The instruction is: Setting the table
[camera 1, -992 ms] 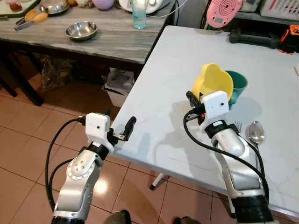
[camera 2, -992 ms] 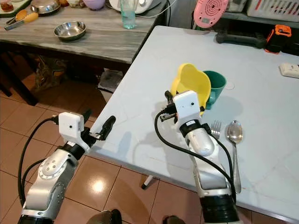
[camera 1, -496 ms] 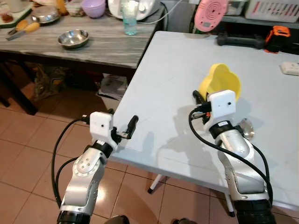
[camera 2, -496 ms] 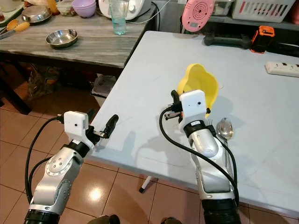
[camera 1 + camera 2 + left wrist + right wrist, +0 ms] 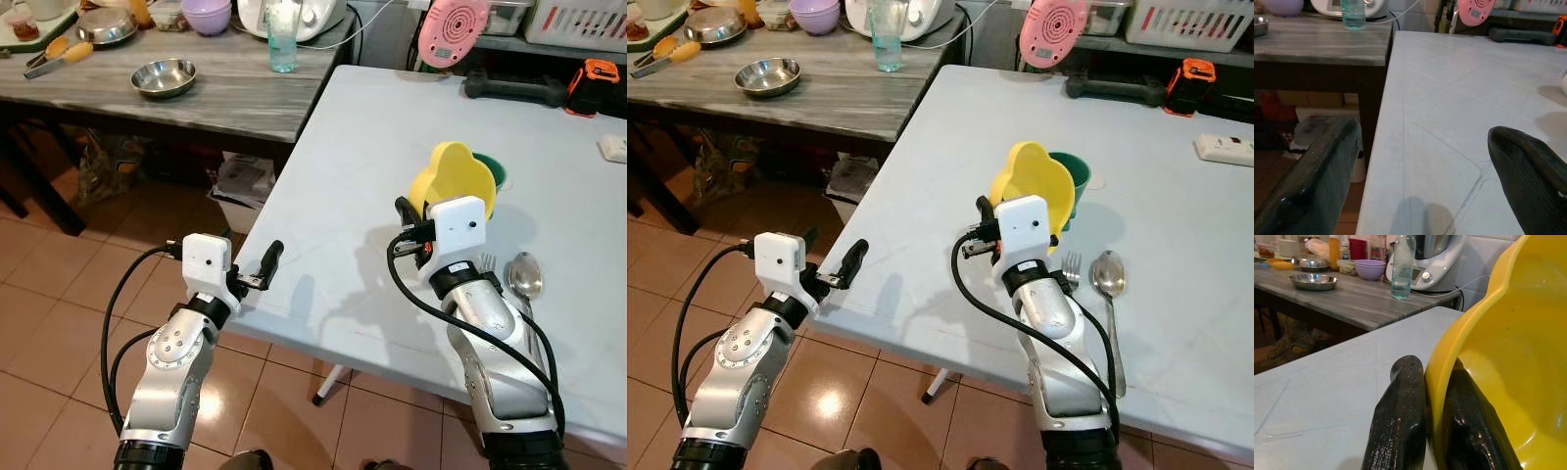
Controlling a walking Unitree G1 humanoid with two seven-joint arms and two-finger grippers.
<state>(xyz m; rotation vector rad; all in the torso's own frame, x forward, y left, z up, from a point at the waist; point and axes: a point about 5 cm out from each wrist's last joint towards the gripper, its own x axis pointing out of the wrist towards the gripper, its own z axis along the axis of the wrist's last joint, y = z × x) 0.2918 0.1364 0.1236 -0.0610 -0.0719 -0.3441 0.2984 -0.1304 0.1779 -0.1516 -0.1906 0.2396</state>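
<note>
A home kitchen and dining area: tiled floor [image 5: 59, 323] at lower left, a grey counter [image 5: 196, 93] at upper left holding steel bowls [image 5: 164, 76] and a food processor [image 5: 896, 15].

fork [image 5: 1073, 266] left of spoon [image 5: 1109, 279], cup [image 5: 1073, 176] behind

2 head eyes look down; wrist cameras perhaps closer, sharing table [image 5: 343, 166].
</note>
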